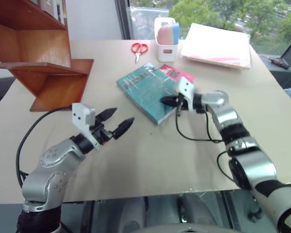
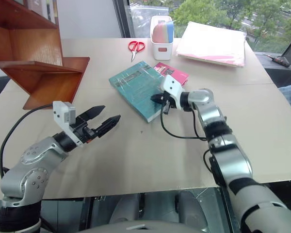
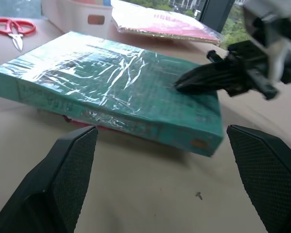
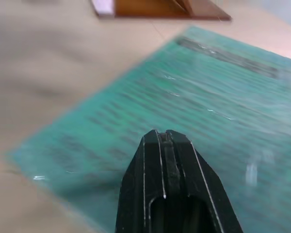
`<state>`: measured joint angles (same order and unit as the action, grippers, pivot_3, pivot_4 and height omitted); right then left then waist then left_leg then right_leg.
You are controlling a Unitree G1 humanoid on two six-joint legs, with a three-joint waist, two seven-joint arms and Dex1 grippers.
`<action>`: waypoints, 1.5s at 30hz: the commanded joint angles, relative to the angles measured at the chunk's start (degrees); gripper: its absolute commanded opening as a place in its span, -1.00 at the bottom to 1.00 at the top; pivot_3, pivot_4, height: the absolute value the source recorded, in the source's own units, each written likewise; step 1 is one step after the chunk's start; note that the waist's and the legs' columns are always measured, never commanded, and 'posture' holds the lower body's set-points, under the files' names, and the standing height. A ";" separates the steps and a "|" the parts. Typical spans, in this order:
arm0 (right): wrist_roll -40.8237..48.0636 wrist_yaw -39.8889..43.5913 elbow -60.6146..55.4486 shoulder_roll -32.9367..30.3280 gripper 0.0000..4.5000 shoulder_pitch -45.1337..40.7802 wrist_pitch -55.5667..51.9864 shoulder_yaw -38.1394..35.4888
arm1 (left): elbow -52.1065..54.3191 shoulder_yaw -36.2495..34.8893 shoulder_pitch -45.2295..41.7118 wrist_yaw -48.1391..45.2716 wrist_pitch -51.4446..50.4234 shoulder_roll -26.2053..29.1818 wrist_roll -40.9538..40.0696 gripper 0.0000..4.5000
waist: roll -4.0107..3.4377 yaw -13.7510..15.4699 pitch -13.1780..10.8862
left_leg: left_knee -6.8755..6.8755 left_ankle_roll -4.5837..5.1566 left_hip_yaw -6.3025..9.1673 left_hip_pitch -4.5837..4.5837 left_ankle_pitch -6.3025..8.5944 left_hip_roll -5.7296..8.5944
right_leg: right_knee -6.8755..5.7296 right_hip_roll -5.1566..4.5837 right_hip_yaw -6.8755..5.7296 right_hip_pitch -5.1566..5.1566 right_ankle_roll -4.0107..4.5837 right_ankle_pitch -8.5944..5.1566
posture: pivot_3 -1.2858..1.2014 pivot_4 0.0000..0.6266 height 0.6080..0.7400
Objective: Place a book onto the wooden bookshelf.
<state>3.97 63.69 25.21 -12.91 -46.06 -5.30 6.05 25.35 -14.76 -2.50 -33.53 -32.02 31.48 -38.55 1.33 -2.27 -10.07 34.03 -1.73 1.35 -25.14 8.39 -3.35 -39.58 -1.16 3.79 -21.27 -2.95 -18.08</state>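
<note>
Worktop (image 1: 150, 160): a beige surface carrying every item. Wooden bookshelf (image 1: 43, 68): reddish-brown, with slanted side panels, standing at the far left corner of the worktop. Stack of pink and white folders (image 1: 216, 46): lying at the far right. Book (image 1: 145, 90): thick, teal-green, glossy film-wrapped cover, lying flat near the centre of the worktop, well apart from the bookshelf; its far corner rests on a thinner pink book (image 1: 177, 73). White holder (image 1: 166, 41): upright behind the books, containing pastel items. Red-handled scissors (image 1: 139, 49): flat, just left of the holder. Left end effector (image 1: 115, 122): fingers spread wide, holding nothing, poised above the worktop near the book's closest edge. Right end effector (image 1: 166, 101): fingers pressed together, holding nothing, tips over the cover near the book's right edge; contact with the cover cannot be determined.
</note>
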 commanded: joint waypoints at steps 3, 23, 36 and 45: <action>10.16 -2.44 -32.75 -6.66 -0.21 9.32 -17.02 -3.34 | -1.85 0.62 -2.37 -2.79 2.35 1.37 1.41 1.00 | -0.14 0.18 -0.11 | 0.10 -0.01 0.08 -0.59 -0.01 0.01 | -0.10 0.02 -0.07 -0.54 -0.01 0.01 | 0.03 -0.52 1.00; 24.86 -17.30 -72.15 -19.06 0.99 46.38 -27.09 -20.37 | -24.48 -7.83 -18.31 6.16 -28.18 -1.99 -22.22 1.00 | 0.02 0.09 -0.16 | 0.27 0.01 0.18 -0.58 -0.01 0.03 | 0.02 0.03 -0.18 -0.38 -0.14 -0.04 | 0.03 -0.52 1.00; 26.31 -23.66 -74.42 -17.93 0.99 48.70 -21.05 -19.04 | -44.24 -15.16 -33.03 25.44 -33.36 -15.79 -28.92 1.00 | 0.11 0.62 -0.16 | 0.47 0.00 0.35 -0.61 -0.02 0.08 | -0.17 0.04 -0.32 -0.31 -0.09 0.00 | 0.03 -0.52 1.00; 25.69 -25.70 -74.13 -18.62 0.99 49.10 -20.02 -17.33 | -53.67 -18.21 -38.48 27.50 -32.65 -18.42 -28.82 1.00 | 0.12 0.98 -0.16 | 0.49 -0.02 0.37 -0.61 -0.04 0.10 | -0.19 0.04 -0.34 -0.29 -0.09 0.00 | 0.03 -0.52 1.00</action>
<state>29.46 38.46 -47.00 -31.01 3.01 -26.78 -10.96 -27.61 -32.24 -40.37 -5.96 -64.51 13.19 -66.64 1.44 -1.29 -10.22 34.52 -1.75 1.72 -25.75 8.35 -3.24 -39.77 -1.12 3.45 -21.56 -3.04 -18.07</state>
